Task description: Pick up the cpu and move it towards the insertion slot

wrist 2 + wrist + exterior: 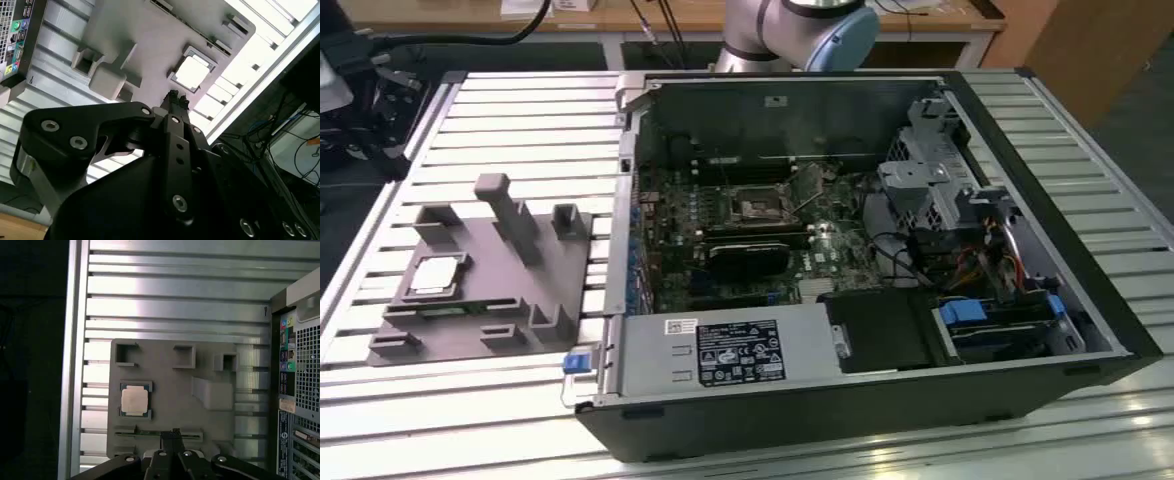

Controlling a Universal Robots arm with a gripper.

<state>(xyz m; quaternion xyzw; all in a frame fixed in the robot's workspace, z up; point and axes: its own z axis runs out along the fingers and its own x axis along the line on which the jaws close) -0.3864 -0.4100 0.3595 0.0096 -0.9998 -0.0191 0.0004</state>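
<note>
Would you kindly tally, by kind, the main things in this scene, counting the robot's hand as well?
cpu: 1
grey fixture: 1
computer case: 1
insertion slot: 1
hand: 1
Total: 5
</note>
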